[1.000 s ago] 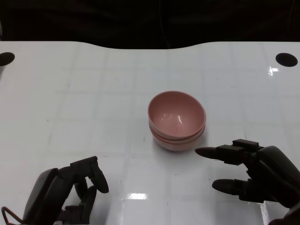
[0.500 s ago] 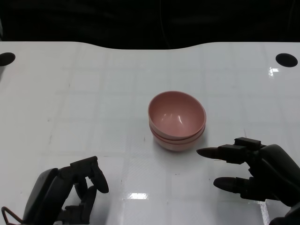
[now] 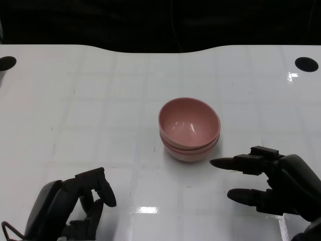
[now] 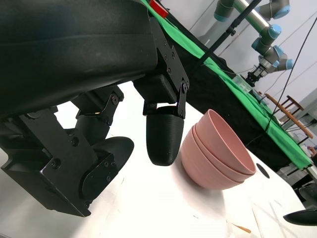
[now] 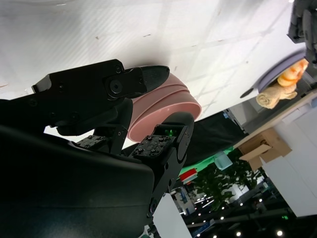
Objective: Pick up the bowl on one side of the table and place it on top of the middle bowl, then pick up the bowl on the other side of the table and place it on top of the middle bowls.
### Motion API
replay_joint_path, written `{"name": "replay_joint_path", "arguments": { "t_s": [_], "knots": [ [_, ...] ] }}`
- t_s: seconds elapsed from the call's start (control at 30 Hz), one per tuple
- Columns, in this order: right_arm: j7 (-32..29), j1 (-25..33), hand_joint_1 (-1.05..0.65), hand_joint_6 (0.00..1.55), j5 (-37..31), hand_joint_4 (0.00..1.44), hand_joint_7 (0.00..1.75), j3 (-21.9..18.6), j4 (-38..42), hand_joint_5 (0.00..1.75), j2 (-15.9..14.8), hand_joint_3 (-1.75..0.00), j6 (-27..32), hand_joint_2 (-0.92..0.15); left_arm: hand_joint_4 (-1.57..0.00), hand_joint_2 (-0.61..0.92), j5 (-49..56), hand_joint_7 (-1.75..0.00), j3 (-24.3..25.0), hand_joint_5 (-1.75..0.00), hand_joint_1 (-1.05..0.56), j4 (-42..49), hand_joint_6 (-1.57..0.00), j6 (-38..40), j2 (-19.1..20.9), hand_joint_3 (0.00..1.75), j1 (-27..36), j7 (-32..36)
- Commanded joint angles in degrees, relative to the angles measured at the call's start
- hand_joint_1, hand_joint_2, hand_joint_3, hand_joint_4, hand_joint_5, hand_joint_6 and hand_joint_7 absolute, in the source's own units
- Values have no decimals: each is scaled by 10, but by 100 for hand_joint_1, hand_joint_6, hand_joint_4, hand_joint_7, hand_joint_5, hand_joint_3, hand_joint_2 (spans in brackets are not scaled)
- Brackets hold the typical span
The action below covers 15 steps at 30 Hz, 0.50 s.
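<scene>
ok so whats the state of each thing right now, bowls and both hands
stack of pink bowls: three nested upright at the middle of the white table, top one empty, nothing touching it
left hand: low at the near edge, fingers curled in, holding nothing
right hand: beside the stack, apart from it, fingers spread, holding nothing

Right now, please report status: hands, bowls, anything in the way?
Left hand empty, fingers curled. Right hand open, empty, near the bowls. Bowls stacked at table centre. Nothing in the way.
</scene>
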Motion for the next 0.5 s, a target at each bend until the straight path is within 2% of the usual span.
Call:
{"name": "replay_joint_path", "arguments": {
  "t_s": [0.03, 0.07, 0.1, 0.13, 0.17, 0.2, 0.33, 0.4, 0.5],
  "knots": [
    [3, 4, -27, 76, 10, 51, 18, -9, -3, 88, -1, -11, -7, -92, -85, 32, -3, -150, 3, -171, 2, 2, -78, -1, 9, 147, 4, 0],
    [-5, 2, -27, 77, 57, 50, 18, -11, 38, 88, 26, -11, -49, -92, -85, 32, -6, -150, 4, -171, 2, 6, -78, -3, 10, 147, 3, -1],
    [-10, -1, -13, 90, 92, 64, 46, -13, 71, 117, 46, -42, -82, -78, -85, 32, -8, -150, 4, -171, 2, 8, -77, -6, 12, 146, 3, -2],
    [-11, -4, -9, 89, 118, 67, 67, -15, 97, 128, 61, -77, -109, -60, -85, 33, -9, -150, 5, -171, 2, 10, -77, -7, 13, 146, 3, -2],
    [-10, -8, -6, 86, 132, 69, 82, -17, 116, 134, 69, -97, -128, -50, -85, 33, -10, -150, 5, -171, 2, 11, -77, -8, 13, 146, 2, -3],
    [-7, -10, -5, 84, 134, 70, 91, -20, 125, 137, 71, -110, -137, -43, -85, 33, -10, -150, 5, -172, 2, 12, -77, -8, 13, 146, 2, -3],
    [4, -25, -4, 82, 141, 72, 101, -26, 164, 142, 74, -120, -174, -39, -85, 33, -9, -150, 6, -172, 2, 15, -77, -9, 12, 145, -1, -1],
    [9, -37, 0, 84, 143, 90, 144, -29, 193, 168, 74, -152, -202, -23, -85, 33, -8, -150, 7, -171, 3, 19, -77, -9, 11, 145, -4, 4],
    [13, -45, 1, 83, 143, 94, 157, -35, 215, 174, 77, -162, -223, -19, -85, 34, -8, -150, 7, -171, 4, 21, -78, -10, 11, 144, -5, 4]
  ]
}}
